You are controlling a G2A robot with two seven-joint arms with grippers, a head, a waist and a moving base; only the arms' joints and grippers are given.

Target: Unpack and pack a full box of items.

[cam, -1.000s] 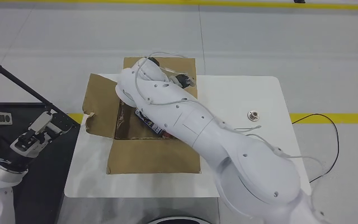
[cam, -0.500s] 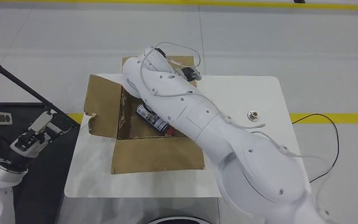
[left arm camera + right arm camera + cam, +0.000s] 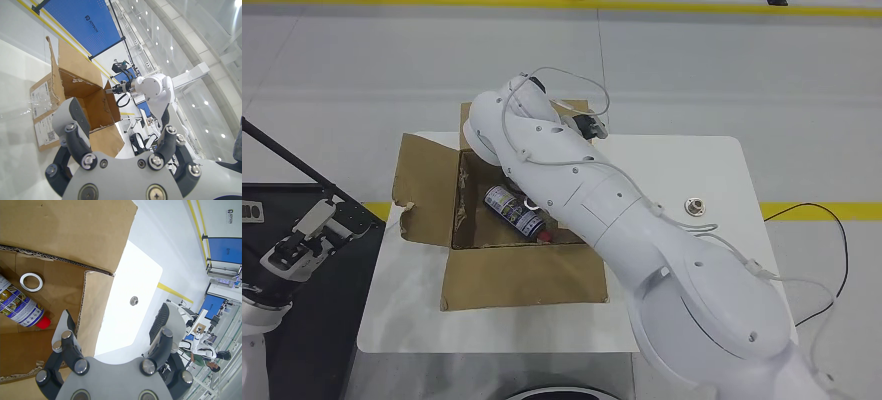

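Left gripper [image 3: 120, 106], fingers apart & empty, off table's [image 3: 672, 160] left edge; open cardboard box [image 3: 522, 275] holds spray can [image 3: 514, 210] + tape roll [image 3: 31, 282]; right gripper [image 3: 115, 309], spread & empty, above box's far-right flap; metal fitting [image 3: 696, 206] further right.

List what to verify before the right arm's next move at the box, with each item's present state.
1. right gripper open and empty: ok.
2. right gripper lined up over the spray can: not ok, it hangs at the cardboard box wall.
3. spray can uncovered on the box floor: ok.
4. tape roll lying flat beside the can: ok.
5. left gripper open, away from the box: ok.
6. box contents under the arm: cannot tell.
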